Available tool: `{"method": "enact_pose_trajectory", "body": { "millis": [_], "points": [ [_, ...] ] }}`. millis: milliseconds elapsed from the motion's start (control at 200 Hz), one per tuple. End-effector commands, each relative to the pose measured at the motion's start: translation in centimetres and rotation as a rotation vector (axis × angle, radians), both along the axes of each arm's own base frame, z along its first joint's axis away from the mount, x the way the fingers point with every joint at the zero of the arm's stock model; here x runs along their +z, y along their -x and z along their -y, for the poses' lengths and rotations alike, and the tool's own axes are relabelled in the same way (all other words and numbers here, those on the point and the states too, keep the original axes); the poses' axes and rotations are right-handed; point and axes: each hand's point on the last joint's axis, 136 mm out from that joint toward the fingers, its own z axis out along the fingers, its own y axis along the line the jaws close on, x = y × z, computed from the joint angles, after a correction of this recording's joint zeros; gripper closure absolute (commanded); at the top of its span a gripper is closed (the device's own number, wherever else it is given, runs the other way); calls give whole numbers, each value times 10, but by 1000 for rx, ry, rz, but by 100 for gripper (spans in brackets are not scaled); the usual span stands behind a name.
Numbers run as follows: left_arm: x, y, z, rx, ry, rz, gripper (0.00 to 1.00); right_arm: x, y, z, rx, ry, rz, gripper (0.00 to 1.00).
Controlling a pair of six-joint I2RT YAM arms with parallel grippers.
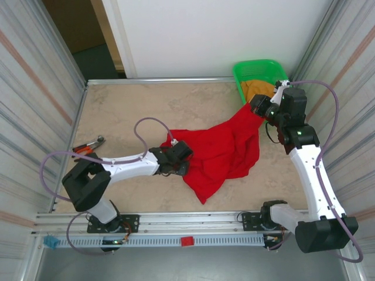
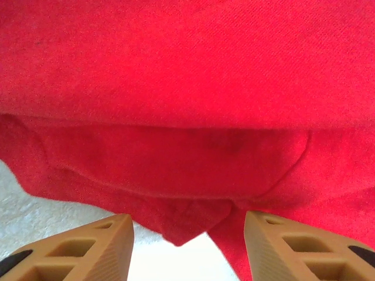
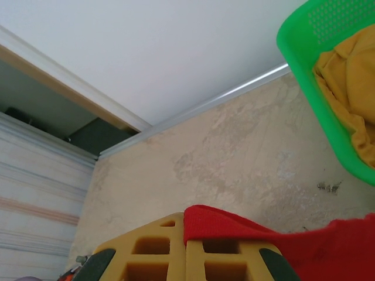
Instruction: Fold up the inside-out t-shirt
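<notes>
Limp, light t-shirt (image 1: 225,149); right gripper (image 3: 186,237) pinches one edge; left gripper (image 2: 187,249) gapes empty; I'd pinch its near edge.

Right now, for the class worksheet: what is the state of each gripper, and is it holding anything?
Left gripper: open, gripping nothing.
Right gripper: shut on the red t-shirt.

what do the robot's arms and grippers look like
White links with black joints on the left arm and right arm, a lilac cable looping along each. The left gripper and right gripper have mustard-tan fingers, wedge-shaped with hollow cells.
</notes>
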Motion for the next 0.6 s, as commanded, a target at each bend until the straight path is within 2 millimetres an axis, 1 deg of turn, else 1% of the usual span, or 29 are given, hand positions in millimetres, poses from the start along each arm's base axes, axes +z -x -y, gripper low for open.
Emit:
{"method": "enact_pose_trajectory", "body": {
  "millis": [0,140,256,336,371,401,431,461,486,546,596],
  "points": [
    [1,-9,6,75,23,30,48,16,0,3,-7,25,62,100],
    [-14,-6,1,119,0,7,47,20,-1,3,-6,24,70,100],
    [-20,-5,-5,158,-10,14,44,23,-1,3,-7,22,75,100],
    [-25,-6,-6,162,-18,15,46,25,-1,3,-6,19,78,100],
    [-26,-7,-4,154,-23,18,51,26,0,3,-7,19,79,100],
    [-27,-9,-4,150,-30,22,60,27,0,3,-8,18,82,100],
    [-27,-11,-5,146,-39,28,71,28,0,3,-8,19,81,100],
    [-24,-14,-5,139,-45,35,89,29,1,3,-9,20,82,100],
    [-21,-16,-7,134,-52,43,100,30,1,3,-8,21,84,100],
    [-3,-25,-15,118,-73,84,100,36,2,4,-9,20,94,100],
    [28,-36,-24,111,-69,137,100,44,1,7,-11,20,109,100]
  ]
}}
